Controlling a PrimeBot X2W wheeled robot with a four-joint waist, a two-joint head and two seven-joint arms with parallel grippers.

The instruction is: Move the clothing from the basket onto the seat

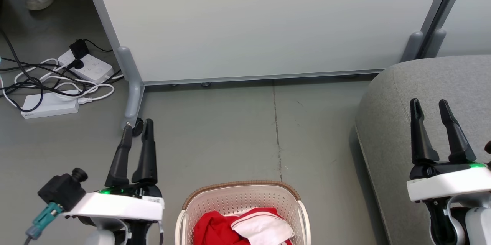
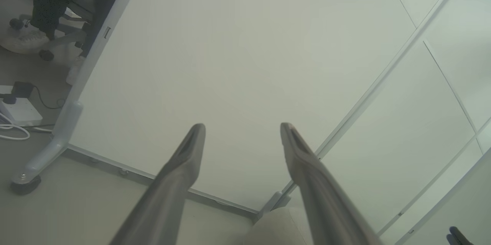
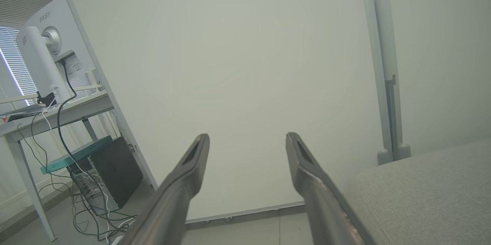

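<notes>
Clothing at 6 o'clock in the head view: crumpled red piece with a white, red-trimmed piece on top toward 4 o'clock. The bottom edge cuts both off, so I can't tell their long axis or any print. They lie inside the basket; its far brown rim curves toward 12 and its near half is cut off. Seat at 3 o'clock, grey, rounded corner showing, rest out of frame, apart from the basket. My left gripper at 8 o'clock, fingers spread, nothing between them, pointing to 12. My right gripper at 4 o'clock over the seat, fingers likewise apart and bare. White partition at 12; power strips at 10.
</notes>
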